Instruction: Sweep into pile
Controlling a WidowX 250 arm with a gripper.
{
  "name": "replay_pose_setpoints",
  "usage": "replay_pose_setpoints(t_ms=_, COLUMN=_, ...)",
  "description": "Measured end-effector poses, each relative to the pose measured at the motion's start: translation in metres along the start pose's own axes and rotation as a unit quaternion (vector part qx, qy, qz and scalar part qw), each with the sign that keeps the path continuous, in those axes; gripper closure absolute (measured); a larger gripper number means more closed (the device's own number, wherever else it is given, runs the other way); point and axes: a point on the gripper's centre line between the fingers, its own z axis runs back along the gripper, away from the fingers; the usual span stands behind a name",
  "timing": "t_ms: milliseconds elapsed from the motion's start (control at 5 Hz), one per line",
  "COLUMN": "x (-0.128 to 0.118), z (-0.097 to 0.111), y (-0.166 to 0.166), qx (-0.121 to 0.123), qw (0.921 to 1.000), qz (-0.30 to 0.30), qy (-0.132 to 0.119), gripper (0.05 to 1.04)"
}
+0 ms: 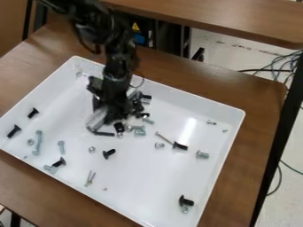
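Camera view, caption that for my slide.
Robot gripper low over a white tray of scattered black and silver screws, some clustered beside it.

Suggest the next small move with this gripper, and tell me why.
I'd probably lift the gripper and lower it just camera-side of the black bolt near the middle of the tray, ready to sweep: that bolt lies apart, while a loose cluster of hardware sits beside the gripper.
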Motion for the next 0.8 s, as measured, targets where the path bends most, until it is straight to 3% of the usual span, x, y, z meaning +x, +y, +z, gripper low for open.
replay_pose_setpoints(t_ms=400, x=-0.001, z=0.013, y=-0.100, qx=-0.022, qw=0.9977, qz=-0.064, qy=-0.001, gripper=0.711)
replay_pose_setpoints(t_ms=600, x=-0.009, z=0.020, y=-0.112, qx=-0.041, qw=0.9978, qz=-0.051, qy=-0.002, gripper=0.711)
replay_pose_setpoints(t_ms=800, x=-0.013, z=0.024, y=-0.094, qx=-0.073, qw=0.9973, qz=-0.005, qy=-0.005, gripper=0.711)
